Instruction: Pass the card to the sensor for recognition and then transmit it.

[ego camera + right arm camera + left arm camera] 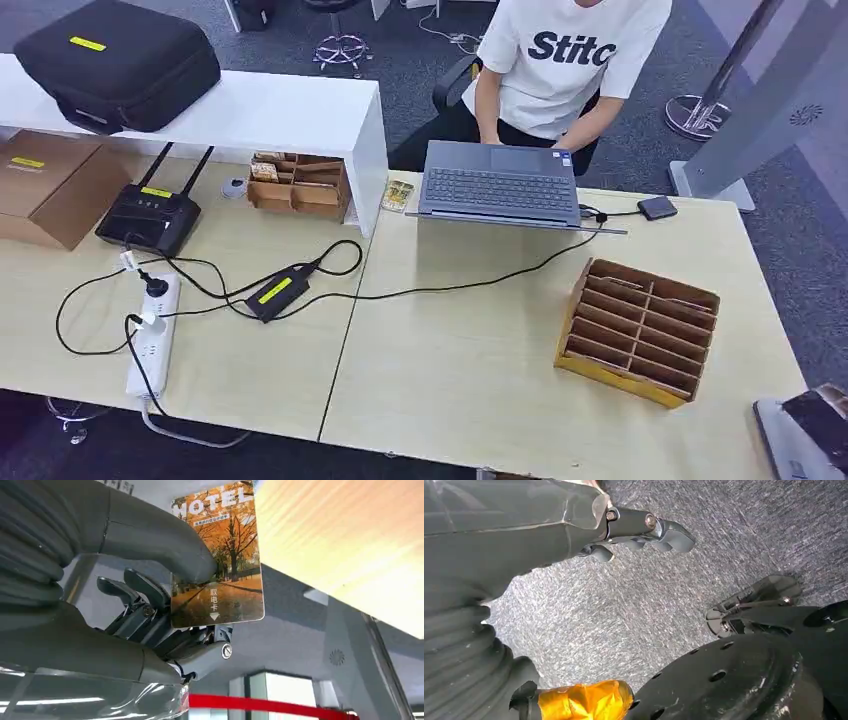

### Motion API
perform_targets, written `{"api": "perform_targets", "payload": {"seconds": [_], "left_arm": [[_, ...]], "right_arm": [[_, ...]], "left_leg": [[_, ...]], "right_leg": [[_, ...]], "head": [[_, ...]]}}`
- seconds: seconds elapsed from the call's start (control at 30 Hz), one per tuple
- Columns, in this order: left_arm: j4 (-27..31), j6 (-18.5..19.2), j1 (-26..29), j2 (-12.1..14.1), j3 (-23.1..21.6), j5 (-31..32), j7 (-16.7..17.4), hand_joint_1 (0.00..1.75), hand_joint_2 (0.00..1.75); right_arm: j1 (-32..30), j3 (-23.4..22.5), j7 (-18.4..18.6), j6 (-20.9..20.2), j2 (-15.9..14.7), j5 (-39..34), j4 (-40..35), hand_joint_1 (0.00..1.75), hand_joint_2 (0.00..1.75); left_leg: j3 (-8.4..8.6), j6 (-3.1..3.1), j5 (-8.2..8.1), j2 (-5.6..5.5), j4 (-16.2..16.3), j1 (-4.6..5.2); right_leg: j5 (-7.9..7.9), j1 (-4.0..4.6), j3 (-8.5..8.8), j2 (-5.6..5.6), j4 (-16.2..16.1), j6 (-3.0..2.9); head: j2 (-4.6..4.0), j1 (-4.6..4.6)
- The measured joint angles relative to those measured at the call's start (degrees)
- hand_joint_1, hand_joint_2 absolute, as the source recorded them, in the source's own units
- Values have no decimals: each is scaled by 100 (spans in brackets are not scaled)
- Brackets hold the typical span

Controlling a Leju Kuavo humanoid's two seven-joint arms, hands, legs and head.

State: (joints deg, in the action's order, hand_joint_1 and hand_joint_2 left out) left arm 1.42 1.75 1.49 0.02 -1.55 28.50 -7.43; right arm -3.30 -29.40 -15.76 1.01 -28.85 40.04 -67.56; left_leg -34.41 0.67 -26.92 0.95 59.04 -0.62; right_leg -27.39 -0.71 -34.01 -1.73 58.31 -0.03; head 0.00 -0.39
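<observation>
Right hand (165,605) clamped on hotel card (220,560), thumb across its face, long axis jutting beyond fingertips. Black sensor (657,207) just beside laptop (500,185), far across desk. Left hand (634,530) hanging, fingers loosely apart, holding nothing.

We are seeing the laptop (500,185) sitting on the table (460,380) before the person (560,60) — divider box (638,330) to its right, power strip (152,335) far left.
</observation>
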Motion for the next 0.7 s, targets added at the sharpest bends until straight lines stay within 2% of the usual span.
{"api": "perform_targets", "payload": {"seconds": [0.17, 0.23, 0.33, 0.43, 0.53, 0.63, 0.7], "left_arm": [[0, 4, 1, 0, 0, 18, -4, 0, 175], [0, 4, 0, 0, 0, 35, -4, 0, 175], [0, -9, -7, 0, 0, 68, -4, 0, 175], [0, -17, -14, -2, 0, 131, 26, 0, 175], [13, 66, -29, 4, -4, 256, 138, 0, 175], [155, 210, -33, 26, -20, 393, 288, 0, 175], [258, 288, -39, 39, -35, 461, 354, 0, 175]], "right_arm": [[0, 103, -44, 162, 0, -35, -105, 175, 175], [-8, 177, -146, 473, 0, -74, -320, 175, 175], [30, 451, 49, 1096, -7, 7, -1015, 175, 175], [427, 936, 287, 1290, -125, 70, -1620, 175, 175], [1354, 1706, 378, 1197, -254, 296, -1878, 175, 175], [2789, 2828, 601, 973, -228, 668, -1693, 175, 175], [3736, 3558, 829, 970, -84, 878, -1366, 175, 175]], "left_leg": [[-2, 0, 0, -1, 0, 0], [-2, 0, 0, 4, 0, 1], [-6, 0, 0, 12, -2, 0], [0, 1, 1, 36, -2, 2], [2, 7, 6, 68, -4, 1], [0, 21, 20, 94, -3, 2], [1, 29, 31, 94, -3, -2]], "right_leg": [[0, 0, 0, -1, 2, 0], [0, -1, -2, 4, 4, 0], [0, 0, -1, 11, 9, -1], [6, -2, -7, 31, 14, -8], [19, -2, -13, 68, 22, -13], [41, -2, -33, 96, 29, -21], [46, 0, -34, 94, 32, -25]], "head": [[0, 2], [0, 0], [0, 0], [0, 0], [0, 0], [0, 0], [0, 4]]}}
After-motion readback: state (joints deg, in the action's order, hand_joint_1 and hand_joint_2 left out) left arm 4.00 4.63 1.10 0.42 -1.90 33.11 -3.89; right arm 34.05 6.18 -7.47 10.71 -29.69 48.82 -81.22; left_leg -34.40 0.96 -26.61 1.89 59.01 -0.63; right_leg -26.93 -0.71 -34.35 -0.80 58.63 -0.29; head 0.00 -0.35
